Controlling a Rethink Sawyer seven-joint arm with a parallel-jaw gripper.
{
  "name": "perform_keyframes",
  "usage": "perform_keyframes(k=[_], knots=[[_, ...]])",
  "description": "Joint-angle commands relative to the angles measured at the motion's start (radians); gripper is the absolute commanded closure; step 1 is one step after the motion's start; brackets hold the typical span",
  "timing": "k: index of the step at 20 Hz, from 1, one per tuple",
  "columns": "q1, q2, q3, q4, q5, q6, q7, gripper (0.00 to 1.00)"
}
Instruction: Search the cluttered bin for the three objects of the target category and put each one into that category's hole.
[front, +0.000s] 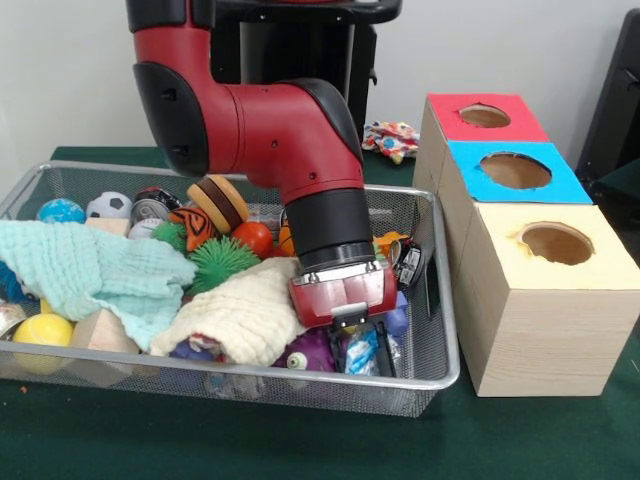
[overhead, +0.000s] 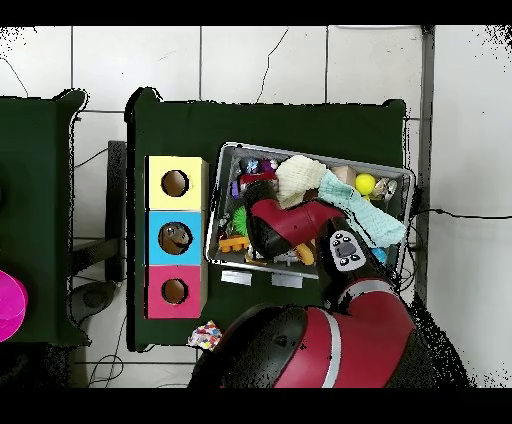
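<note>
A wire mesh bin (front: 440, 300) holds mixed clutter: a teal cloth (front: 90, 270), a cream cloth (front: 250, 310), a green spiky ball (front: 220, 262), a red ball (front: 253, 238), a burger toy (front: 220, 200), a soccer ball (front: 108, 205), a yellow ball (front: 42, 330) and a purple toy (front: 315, 350). My gripper (front: 348, 322) is lowered into the bin's right part, beside the cream cloth, with its tip buried among small items. To the right stands a wooden box with a red hole (front: 485, 115), a blue hole (front: 515, 170) and a yellow hole (front: 555, 243).
A colourful patterned item (front: 392, 140) lies on the green table behind the box. From overhead, the arm (overhead: 290, 222) reaches across the bin (overhead: 225, 150), and the box (overhead: 175, 237) stands on the bin's left. A pink object (overhead: 10, 305) sits at the far left edge.
</note>
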Motion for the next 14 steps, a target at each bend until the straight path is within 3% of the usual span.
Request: perform_keyframes(k=[1,4,8,12,14], knots=[[-0.05,0.093,0.077,-0.025,-0.018,0.238,0.032,1.0],[-0.026,0.095,0.043,-0.034,-0.003,0.213,0.037,1.0],[-0.052,0.096,0.08,-0.026,-0.033,0.227,0.027,1.0],[-0.015,0.067,0.038,-0.004,-0.004,0.196,0.045,1.0],[0.045,0.047,-0.042,0.001,0.044,0.129,0.06,1.0]])
